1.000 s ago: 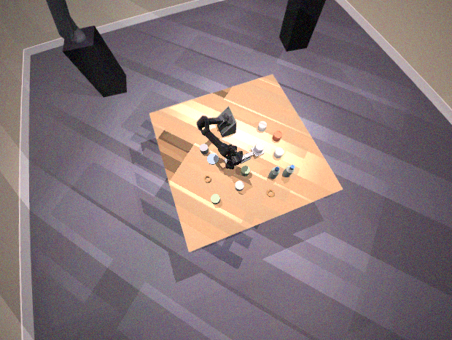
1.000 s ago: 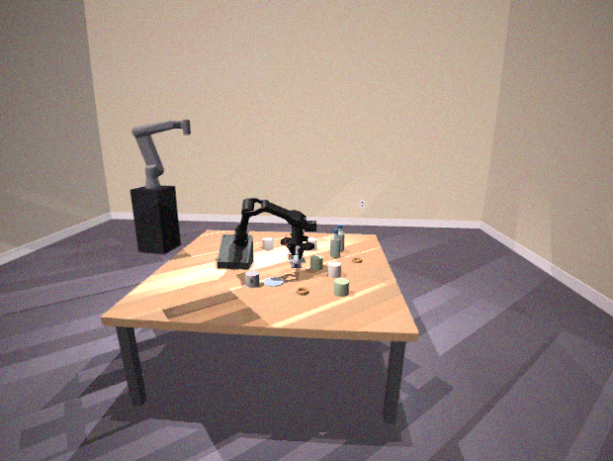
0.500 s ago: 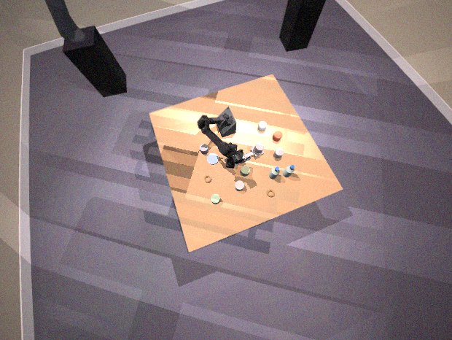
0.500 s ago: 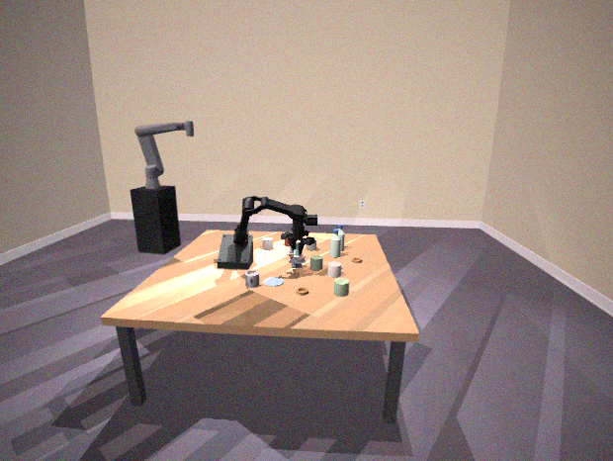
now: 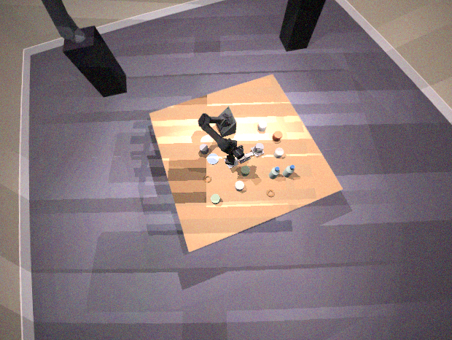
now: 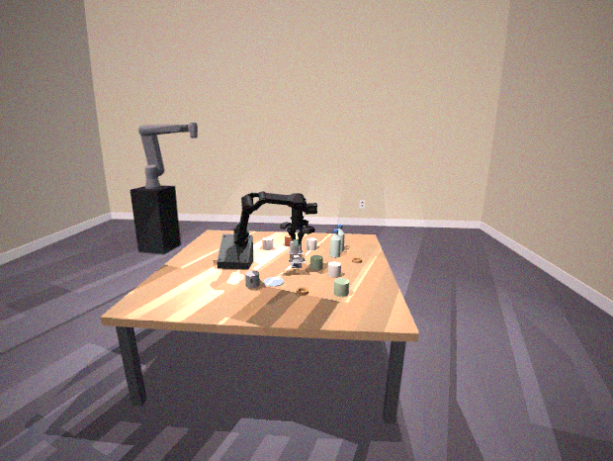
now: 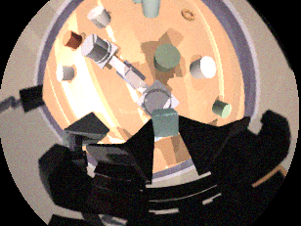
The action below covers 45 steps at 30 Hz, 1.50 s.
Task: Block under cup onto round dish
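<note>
in the wrist view, my fingers [image 5: 230, 160] [image 6: 300, 239] were clamped on the teal block [image 7: 165, 122], holding it just above the bare end of the balance [image 5: 249, 156] [image 6: 297, 258] [image 7: 118, 66]. one grey cup [image 5: 258, 147] [image 7: 97, 48] stood on the balance's other end. the pale blue round dish [image 5: 212, 158] [image 6: 273, 281] lay on the surface [image 5: 197, 230] [image 6: 198, 307] [image 7: 139, 28], apart from my block, with a dark grey mug [image 5: 203, 148] [image 6: 252, 279] near it. a dark green cup [image 5: 245, 171] [image 6: 316, 263] [image 7: 166, 57] stood near the balance, and no cup was above the dish.

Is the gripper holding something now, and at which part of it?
Yes: the teal block, pinched by its sides between the fingertips of the gripper.
</note>
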### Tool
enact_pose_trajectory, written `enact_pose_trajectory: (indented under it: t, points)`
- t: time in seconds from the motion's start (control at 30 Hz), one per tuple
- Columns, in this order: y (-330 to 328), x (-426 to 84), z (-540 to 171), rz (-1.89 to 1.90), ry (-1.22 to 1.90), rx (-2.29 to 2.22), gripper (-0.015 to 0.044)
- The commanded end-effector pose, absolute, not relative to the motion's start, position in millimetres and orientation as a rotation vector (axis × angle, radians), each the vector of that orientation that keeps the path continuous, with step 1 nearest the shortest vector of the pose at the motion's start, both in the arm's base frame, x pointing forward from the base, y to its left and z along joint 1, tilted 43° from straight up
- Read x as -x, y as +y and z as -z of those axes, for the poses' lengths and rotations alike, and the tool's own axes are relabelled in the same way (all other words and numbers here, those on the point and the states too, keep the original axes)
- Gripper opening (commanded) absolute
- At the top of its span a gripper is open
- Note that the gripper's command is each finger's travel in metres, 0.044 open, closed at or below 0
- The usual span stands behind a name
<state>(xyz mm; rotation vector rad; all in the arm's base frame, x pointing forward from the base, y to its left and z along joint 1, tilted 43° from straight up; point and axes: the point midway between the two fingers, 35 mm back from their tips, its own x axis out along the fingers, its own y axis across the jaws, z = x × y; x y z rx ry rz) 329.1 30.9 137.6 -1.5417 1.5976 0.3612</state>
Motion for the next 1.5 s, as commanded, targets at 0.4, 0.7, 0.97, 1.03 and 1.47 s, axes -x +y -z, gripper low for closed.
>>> enact_pose_trajectory:
  t: [0.4,0.7,0.97,1.03,1.47]
  points:
    - [-66,-303,-150,-0.385,1.590,1.508,0.0000]
    - [-117,-274,-153,-0.368,1.593,1.524,0.0000]
    - [-144,-252,-154,-0.347,1.603,1.544,0.0000]
    - [-146,-253,-152,-0.347,1.603,1.543,0.0000]
    - [-173,-258,-124,-0.346,1.604,1.545,0.0000]
